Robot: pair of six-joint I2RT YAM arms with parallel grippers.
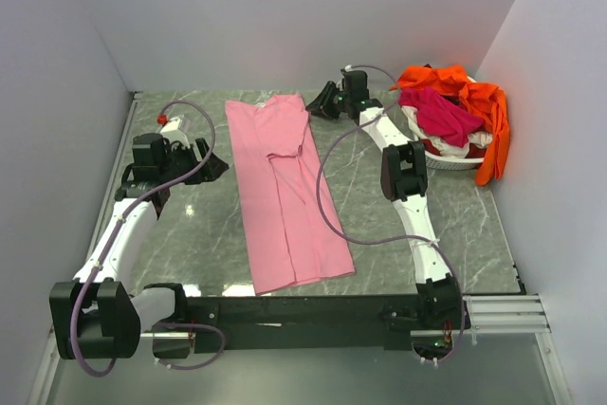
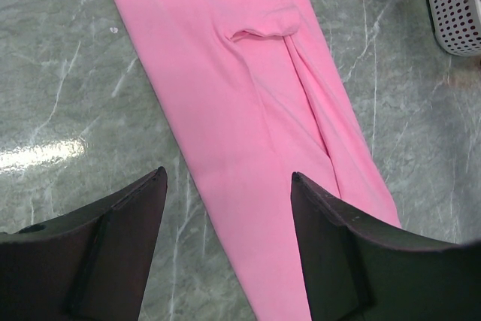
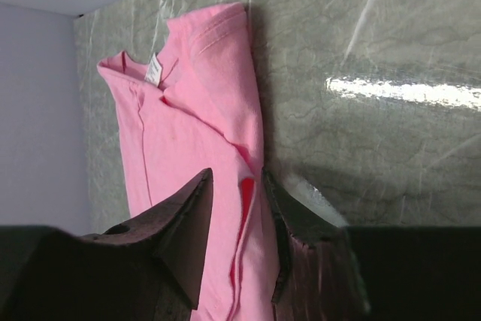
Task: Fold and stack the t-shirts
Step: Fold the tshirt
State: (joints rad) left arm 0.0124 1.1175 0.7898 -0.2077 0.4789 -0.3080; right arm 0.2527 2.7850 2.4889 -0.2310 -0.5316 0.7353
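Scene: a long light pink cotton t-shirt [image 1: 285, 192] lies flat on a dark green marble-patterned table [image 1: 484, 234], already narrowed into a strip.
Long axis: the strip runs from the far side of the table towards the arm bases, its near end leaning slightly right. The collar and label sit at the far end.
Left gripper [image 1: 211, 160]: jaws wide apart and holding nothing. In its wrist view it [image 2: 228, 178] hangs above the strip's left edge, with pink cloth under the gap and running on ahead of the fingers.
Shirt from left gripper: just to its right, near the far third of the strip.
Right gripper [image 1: 321, 106]: jaws narrow. The wrist view shows it [image 3: 237, 178] over the strip's right edge, with pink cloth in the slim gap. I cannot tell whether it pinches the cloth.
Shirt from right gripper: just to its left, with the collar further left.
Nearer arm: the right gripper is nearer the far end. The left sits a little further along the strip towards the bases.
Likely next move: folding the strip across its length, which probably needs both grippers on one end.
Other shirts: a crumpled magenta t-shirt [image 1: 441, 113] and a bright orange t-shirt [image 1: 488, 111] are heaped in a white perforated plastic basket [image 1: 450, 160], to the right of the right gripper and well apart from the left.
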